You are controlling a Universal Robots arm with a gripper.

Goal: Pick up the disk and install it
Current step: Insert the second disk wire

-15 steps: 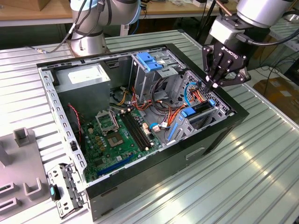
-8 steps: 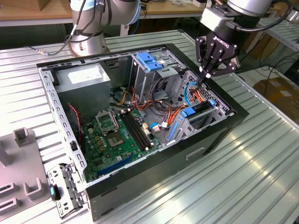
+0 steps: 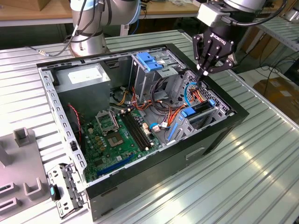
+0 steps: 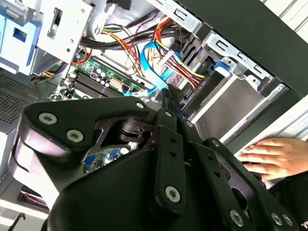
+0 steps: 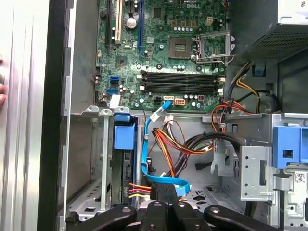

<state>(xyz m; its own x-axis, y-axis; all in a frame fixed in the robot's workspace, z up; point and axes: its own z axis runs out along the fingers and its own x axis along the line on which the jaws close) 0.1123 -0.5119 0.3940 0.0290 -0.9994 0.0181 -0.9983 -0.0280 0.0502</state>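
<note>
Black pincer (image 3: 206,70) hangs with its fingers drawn together and holding a cable, tips just above the drive cage (image 3: 198,116) at the open computer case's (image 3: 224,126) front end. Inside that cage the disk (image 5: 126,178) appears seated, blue rail (image 5: 122,131) showing, likely why the fingers press downward.

Ribbed metal table (image 3: 261,177), wooden bench (image 3: 28,14) behind
</note>
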